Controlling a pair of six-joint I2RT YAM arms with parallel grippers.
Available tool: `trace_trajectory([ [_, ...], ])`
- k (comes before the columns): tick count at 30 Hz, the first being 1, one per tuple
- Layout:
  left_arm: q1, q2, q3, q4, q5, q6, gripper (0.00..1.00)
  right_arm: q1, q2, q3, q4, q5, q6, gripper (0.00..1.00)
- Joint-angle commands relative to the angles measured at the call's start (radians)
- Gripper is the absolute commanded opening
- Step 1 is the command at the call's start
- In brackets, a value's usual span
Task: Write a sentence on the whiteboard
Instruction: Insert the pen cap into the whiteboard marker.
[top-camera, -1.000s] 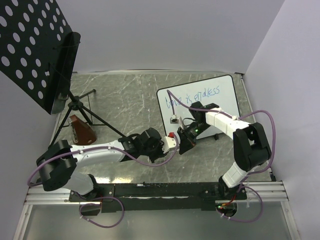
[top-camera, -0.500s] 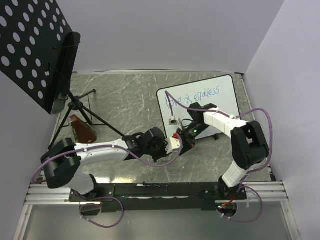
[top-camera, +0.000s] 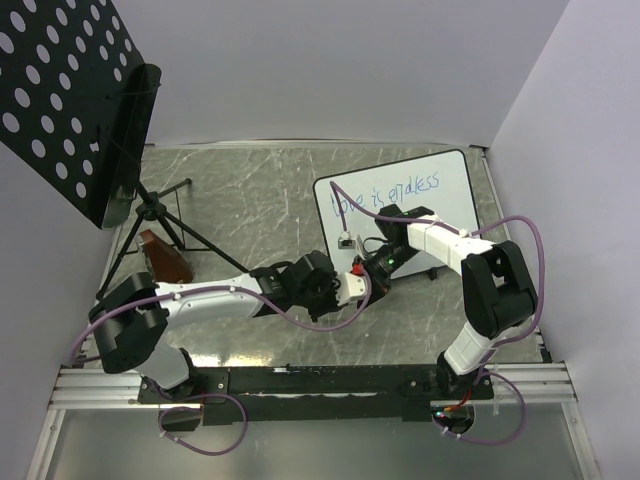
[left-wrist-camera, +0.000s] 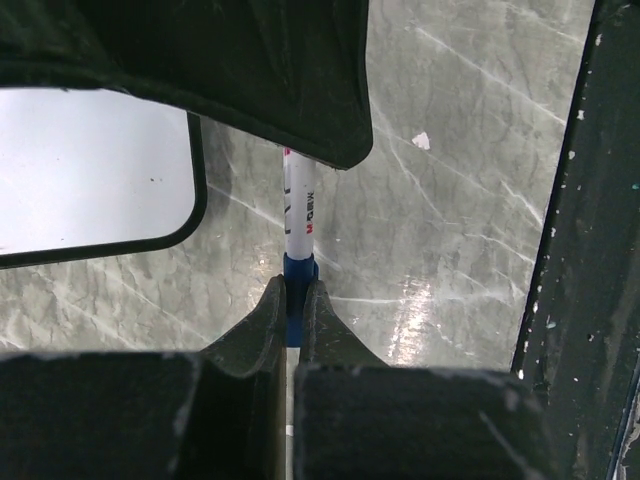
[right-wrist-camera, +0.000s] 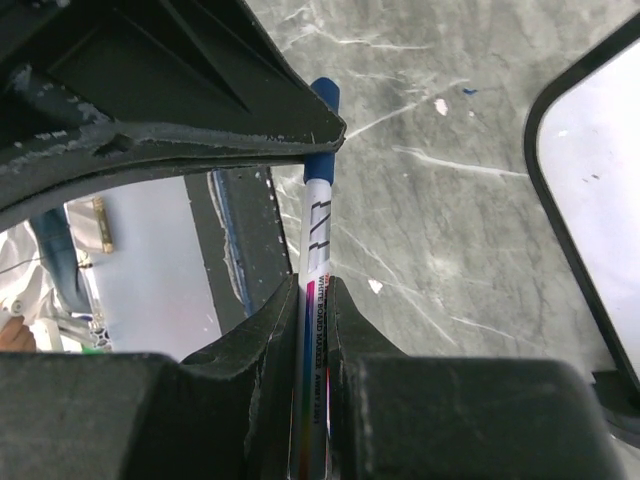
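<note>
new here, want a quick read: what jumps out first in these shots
Both arms meet mid-table: the left gripper and right gripper clamp the same marker, just off the near left corner of the whiteboard. Then the blue sentence along the board's far edge, and the black perforated panel at far left.

The whiteboard lies right of the stand (both on the table).

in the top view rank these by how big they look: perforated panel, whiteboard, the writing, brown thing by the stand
1. perforated panel, though it is raised on a stand, likely nearer the camera, and cropped by the frame
2. whiteboard
3. sentence and brown object: about alike, so unranked
</note>
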Motion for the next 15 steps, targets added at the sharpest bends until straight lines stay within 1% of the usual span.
trace_trajectory([
  [1,-0.004,0.015,0.08,0.14,0.023,0.02,0.01,0.015,0.016,0.03,0.001,-0.053,-0.003,0.0],
  [8,-0.003,0.047,0.099,0.264,0.028,-0.016,0.01,0.015,0.019,0.029,0.013,-0.042,0.012,0.0],
  [12,-0.003,0.055,0.1,0.385,0.034,-0.053,0.01,0.015,0.019,0.027,0.027,-0.034,0.032,0.0],
  [15,-0.004,0.061,0.1,0.442,0.035,-0.086,0.01,0.015,0.021,0.024,0.033,-0.028,0.042,0.0],
])
